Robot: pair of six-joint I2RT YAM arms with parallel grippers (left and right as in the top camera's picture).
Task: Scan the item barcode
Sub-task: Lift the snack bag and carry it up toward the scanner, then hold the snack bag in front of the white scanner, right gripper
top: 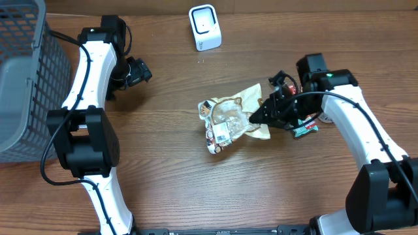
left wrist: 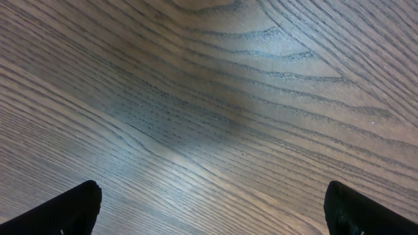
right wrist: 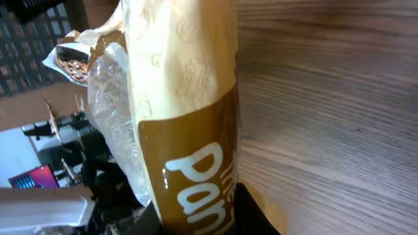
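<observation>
Near worktop point(top: 163, 196) ctr, slightly R of middle, is the snack bag point(top: 228, 121): crumpled, cream + brown w/ a clear crinkly panel and a white label patch on its lower L part. R pincer point(top: 259, 119) is clamped on the bag's R end, jaws nearly together w/ just the film btwn them. The bag is lifted off the wood.

R wrist view: snack bag point(right wrist: 186, 98) runs lengthwise up the frame. A brown band w/ white lettering "Pan…" sits nearest the cam. Dark fingers point(right wrist: 258, 215) pinch it at the bottom edge. Wood grain on the R side, blurred.

L pincer point(top: 140, 70) is well apart from the bag, over bare wood at upper L. Jaws are spread wide, nothing in them. L wrist view shows only two black fingertips point(left wrist: 65, 209) at the bottom corners w/ wood btwn them.

White scanner point(top: 204, 27) stands upright at the far edge, above + a bit L of the bag, not touching it. Grey mesh basket point(top: 26, 72) is at the far L edge, beside the L arm.
</observation>
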